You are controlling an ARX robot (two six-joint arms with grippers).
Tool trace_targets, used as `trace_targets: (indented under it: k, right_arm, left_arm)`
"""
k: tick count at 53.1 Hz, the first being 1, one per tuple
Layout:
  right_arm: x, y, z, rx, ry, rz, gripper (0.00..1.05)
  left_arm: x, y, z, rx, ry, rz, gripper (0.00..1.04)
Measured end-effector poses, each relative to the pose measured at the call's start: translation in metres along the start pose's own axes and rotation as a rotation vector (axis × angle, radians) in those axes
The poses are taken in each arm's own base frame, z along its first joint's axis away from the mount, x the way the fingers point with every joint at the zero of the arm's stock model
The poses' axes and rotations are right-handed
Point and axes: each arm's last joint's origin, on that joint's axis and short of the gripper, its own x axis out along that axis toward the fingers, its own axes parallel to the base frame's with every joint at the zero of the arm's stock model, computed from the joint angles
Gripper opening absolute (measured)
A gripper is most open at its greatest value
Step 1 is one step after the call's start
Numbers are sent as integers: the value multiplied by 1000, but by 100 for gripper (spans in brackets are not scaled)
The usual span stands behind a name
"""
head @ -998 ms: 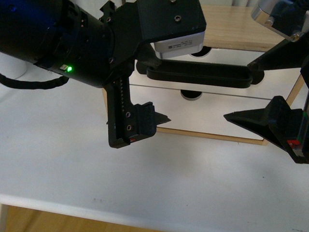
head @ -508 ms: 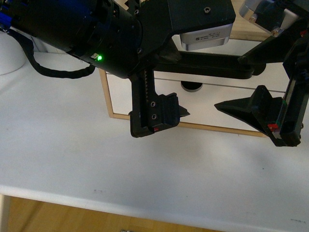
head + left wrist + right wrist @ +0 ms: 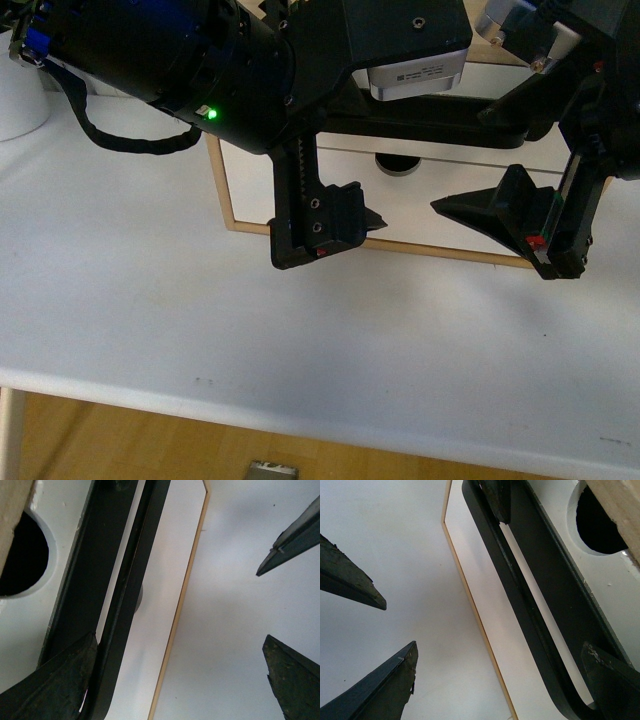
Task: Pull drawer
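Compared with half a second ago, the front view shows the small cabinet sitting slightly higher in the frame. The two lower claw fingers have also drawn a little closer to each other. A second ago they were much further apart and the cabinet sat lower.

The left claw has its fingers spread wide. One finger is tucked into the slot behind the handle, and the other finger hangs in front of the cabinet's bottom edge, above the white counter. The right claw is spread the same way. One of its fingers is hooked into the handle's other end, and its lower finger points toward the left one. Neither claw is clamped on anything.

The drawer is the upper one in the light-wood-framed cabinet, which stands toward the back of the counter. Its front is white, with a long black bar handle with rounded ends standing off it and running across most of its width. A half-round notch is cut into the top edge and looks dark inside, with light wood beside it. Below the drawer, past a thin seam, is a white front with no bar handle but a dark half-round notch in its top edge. How far the drawer stands out cannot be told.
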Motion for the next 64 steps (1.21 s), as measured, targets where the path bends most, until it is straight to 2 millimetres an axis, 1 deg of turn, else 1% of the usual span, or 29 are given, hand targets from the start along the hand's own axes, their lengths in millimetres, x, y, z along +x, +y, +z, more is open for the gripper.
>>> trace_targets:
  k: [11,23,34,51,64]
  right_arm:
    - [3,-2,0,-1,2,2,96]
    - [3,-3,0,-6,11,14,96]
    - [2,-1,0,-22,25,61,96]
    - [0,0,2,-64,44,126,96]
    - [-5,5,2,-85,48,178,96]
  left_arm:
    - [1,4,-8,4,21,-10,99]
    - [0,8,-11,15,36,-28,99]
    - [0,9,-11,21,41,-38,99]
    - [-1,7,-11,28,51,-64,99]
    - [-10,0,-10,20,65,-110,99]
